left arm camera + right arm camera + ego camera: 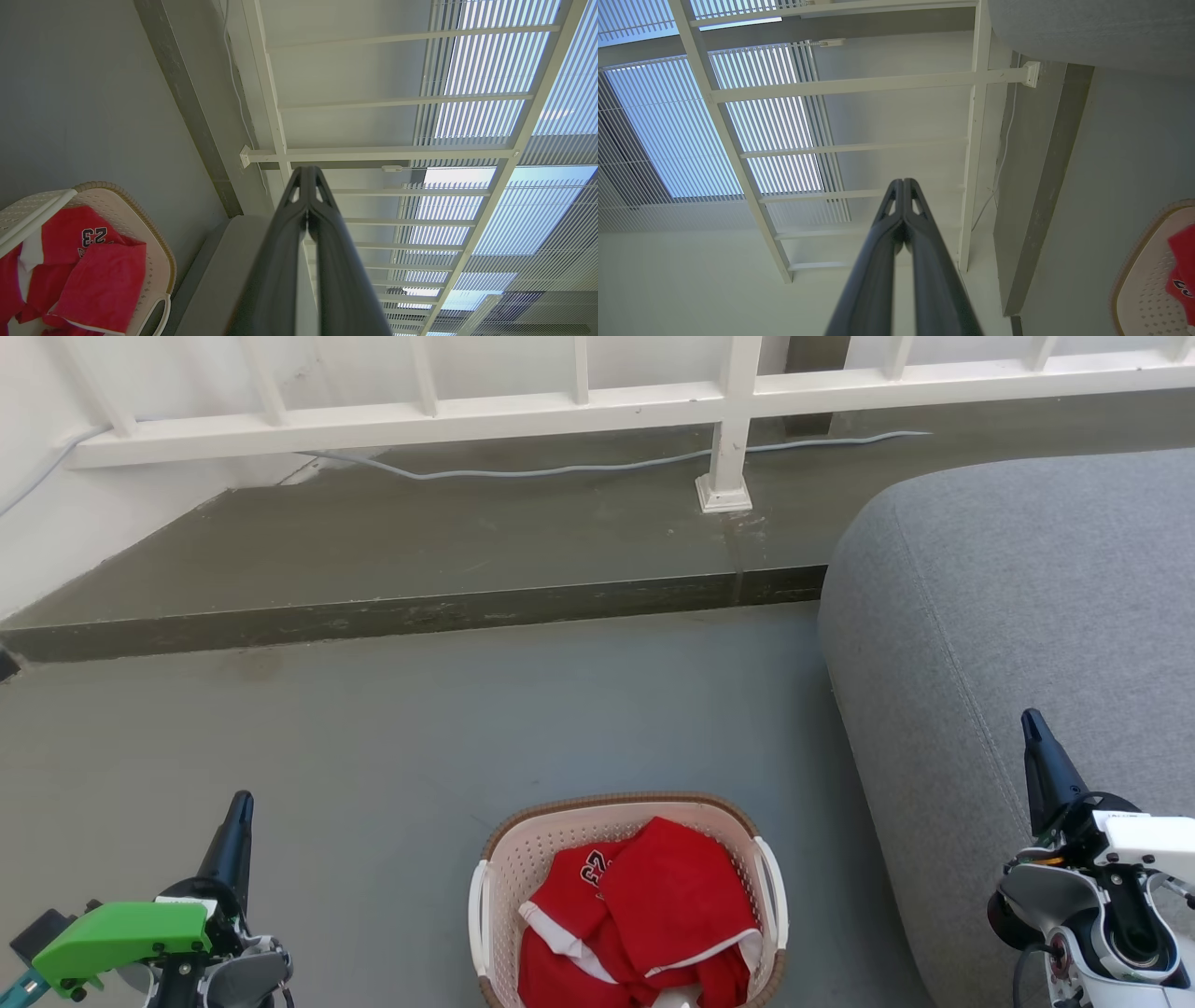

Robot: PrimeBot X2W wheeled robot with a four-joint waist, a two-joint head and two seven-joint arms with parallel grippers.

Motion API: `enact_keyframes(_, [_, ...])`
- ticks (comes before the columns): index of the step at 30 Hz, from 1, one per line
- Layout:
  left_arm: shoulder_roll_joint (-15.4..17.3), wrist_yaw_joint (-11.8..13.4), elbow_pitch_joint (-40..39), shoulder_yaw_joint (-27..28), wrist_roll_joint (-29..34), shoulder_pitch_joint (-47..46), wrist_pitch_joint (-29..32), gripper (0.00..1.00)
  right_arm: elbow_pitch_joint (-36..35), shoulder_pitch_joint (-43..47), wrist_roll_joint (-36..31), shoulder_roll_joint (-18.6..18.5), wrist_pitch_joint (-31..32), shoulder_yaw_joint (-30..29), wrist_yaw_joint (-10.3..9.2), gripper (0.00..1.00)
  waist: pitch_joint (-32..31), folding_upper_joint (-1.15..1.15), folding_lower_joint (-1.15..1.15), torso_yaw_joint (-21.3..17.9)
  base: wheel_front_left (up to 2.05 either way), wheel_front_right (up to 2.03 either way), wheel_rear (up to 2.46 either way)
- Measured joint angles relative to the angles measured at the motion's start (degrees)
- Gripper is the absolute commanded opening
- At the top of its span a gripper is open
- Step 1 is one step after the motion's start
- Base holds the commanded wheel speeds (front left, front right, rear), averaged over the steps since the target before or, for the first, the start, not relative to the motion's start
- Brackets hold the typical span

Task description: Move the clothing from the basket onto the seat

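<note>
lying crumpled in the basket (621, 800) on the near floor (373, 728), left of the seat (1027, 597), the clothing (672, 887) is likely light, soft and limp; pinch a raised fold. left fingers (233, 845) and right fingers (1046, 775): fully closed, empty.

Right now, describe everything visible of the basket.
The basket is cream-white perforated plastic with a brown woven rim and white side handles. It stands upright on the grey floor, beside the seat without touching it, and holds the crumpled red clothing. The head view cuts off its near edge.
</note>
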Motion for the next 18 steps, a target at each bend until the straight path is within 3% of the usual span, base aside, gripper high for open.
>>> enact_keyframes(3, [0.0,0.0,0.0,0.0,0.0,0.0,0.0,0.0,0.0,0.0,0.0,0.0,0.0,0.0,0.0,0.0,0.0,0.0,0.0,0.0,0.0,0.0,0.0])
enact_keyframes(4, [0.0,0.0,0.0,0.0,0.0,0.0,0.0,1.0,0.0,0.0,0.0,0.0,0.0,0.0,0.0,1.0,0.0,0.0,0.0,0.0,0.0,0.0,0.0])
enact_keyframes(18, [-0.9,0.1,1.0,-0.7,0.1,1.7,-0.3,1.0,1.4,2.1,-1.5,0.7,-1.2,0.2,-0.31,1.0,-0.2,0.0,0.0,0.0,0.0,0.0,0.0])
